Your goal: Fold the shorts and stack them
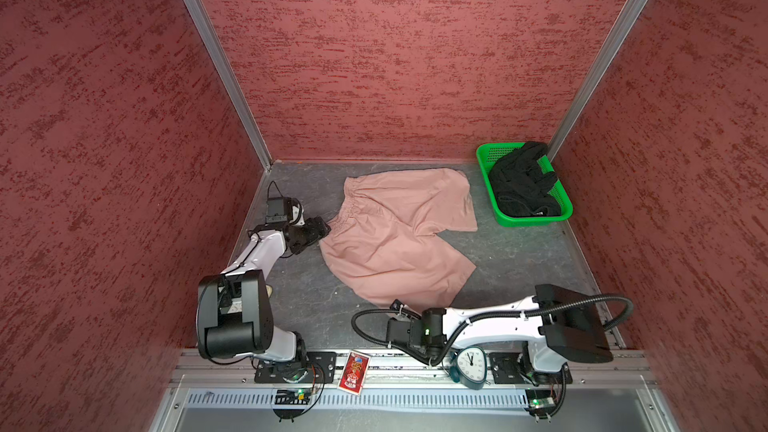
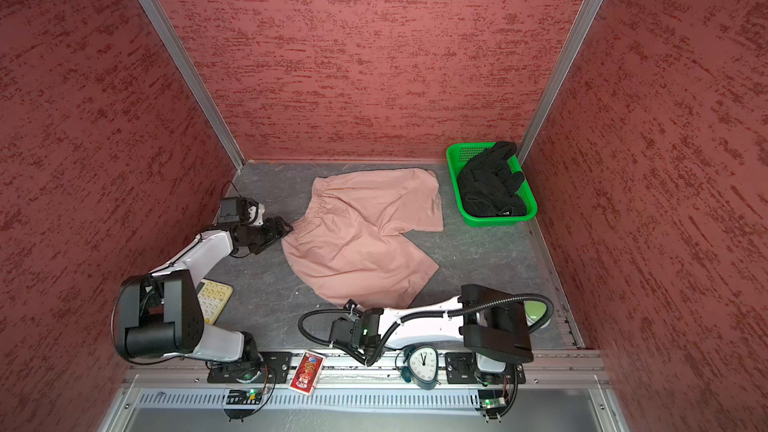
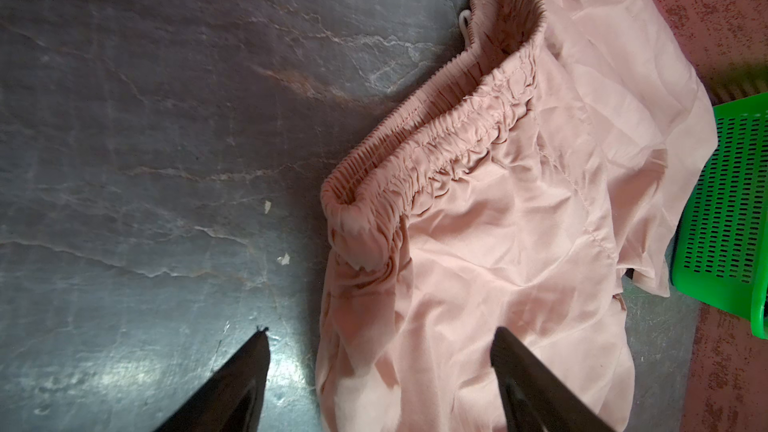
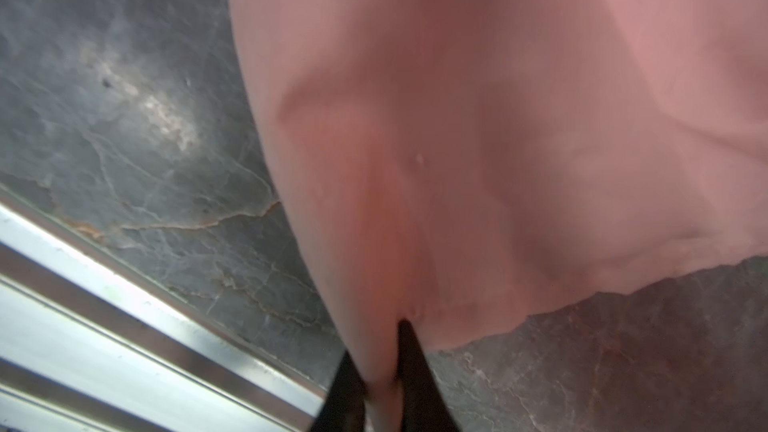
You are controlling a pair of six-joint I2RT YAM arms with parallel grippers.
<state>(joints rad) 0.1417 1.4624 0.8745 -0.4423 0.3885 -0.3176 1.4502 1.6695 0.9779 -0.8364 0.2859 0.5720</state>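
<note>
While the pink shorts lie spread across the middle of the bench, the right end effector is pinched tight on their near hem. The left end effector stands wide at their left waistband edge, gripping nothing. The black shorts sit heaped in the green basket, far right.

Green basket, white clock, red packet, cream calculator

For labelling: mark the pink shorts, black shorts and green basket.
pink shorts (image 1: 395, 243), in a top view: central fabric
black shorts (image 1: 521, 184), in a top view: heap's middle
green basket (image 1: 536, 219), in a top view: near wall
</note>
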